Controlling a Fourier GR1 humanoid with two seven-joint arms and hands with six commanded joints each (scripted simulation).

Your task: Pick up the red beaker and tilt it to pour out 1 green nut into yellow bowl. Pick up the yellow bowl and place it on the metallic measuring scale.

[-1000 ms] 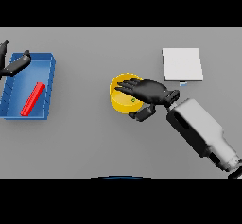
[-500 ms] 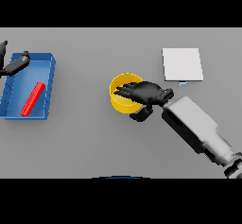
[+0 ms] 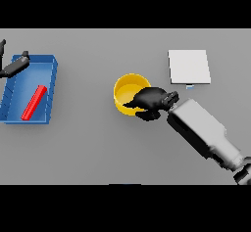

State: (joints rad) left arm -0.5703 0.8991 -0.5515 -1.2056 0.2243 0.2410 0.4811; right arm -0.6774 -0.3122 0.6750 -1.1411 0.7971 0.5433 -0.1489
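Grey table (image 3: 98, 148). Right hand (image 3: 149, 101) curls its fingers over the yellow bowl (image 3: 128, 90) rim: bowl-pickup step. Next: lift, carry right to the scale (image 3: 188, 66). Left hand (image 3: 14, 65) relaxed over the blue tray (image 3: 51, 86); red beaker (image 3: 34, 102) lies inside.

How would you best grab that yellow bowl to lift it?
By its rim, on the near right side, where the right hand already lies over the edge. The yellow bowl stands upright and open-topped with a thin wall, so pinching the wall from above probably suits it.

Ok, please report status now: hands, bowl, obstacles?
Right hand fingers curled over yellow bowl rim. Left hand at blue tray. Scale unobstructed.
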